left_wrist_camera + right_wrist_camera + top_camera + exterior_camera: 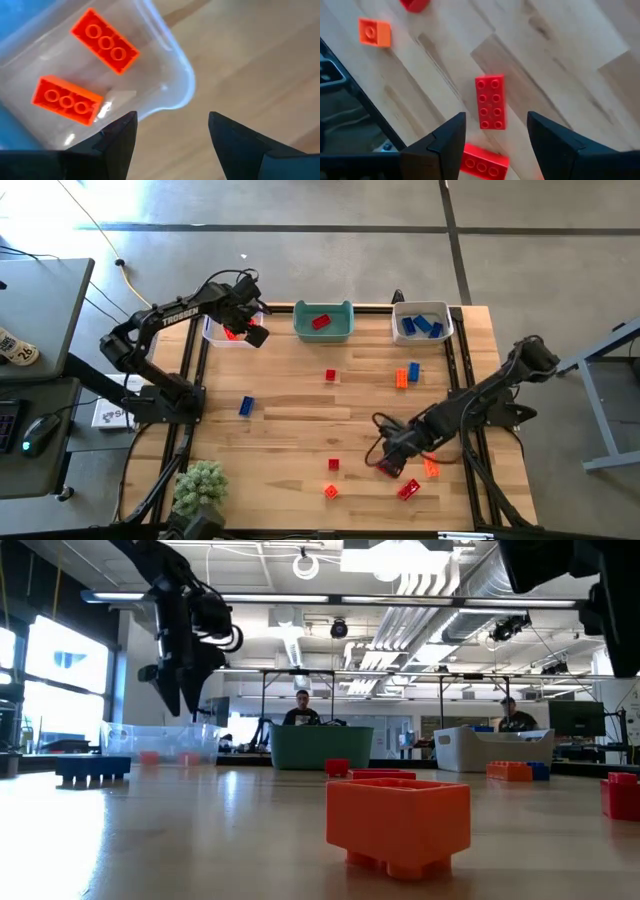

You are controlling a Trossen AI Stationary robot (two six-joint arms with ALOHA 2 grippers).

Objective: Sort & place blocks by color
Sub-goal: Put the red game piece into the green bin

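The blocks are split between bins and counter. Two orange bricks (105,41) lie flat in the clear bin (222,332) at the far left, a red one (320,321) sits in the green bin (324,322) beside it, and several blue ones (421,326) fill the white bin (423,323) to the right, so I read each bin as one colour's home. Many blocks are loose: a blue brick (246,406) on the left side of the counter (300,430), a red cube (331,375) near the middle, an orange and a blue piece (407,374) touching ahead of the white bin, and small red and orange ones along the near edge.

My left gripper (170,132) hangs over the clear bin's corner with its fingers spread and nothing between them; that fits a drop into the orange bin, I judge. My right gripper (495,135) is well above the counter at the near right, fingers released and apart, above a red brick (490,102) lying flat, studs up, with a second red brick (482,163) just beside it. I take that as lining up a pick for the green bin.

The counter is pale wood planks. Beyond it is a workshop with exposed ducts, benches and two seated people. A fuzzy green plant (200,486) stands at the near left corner.
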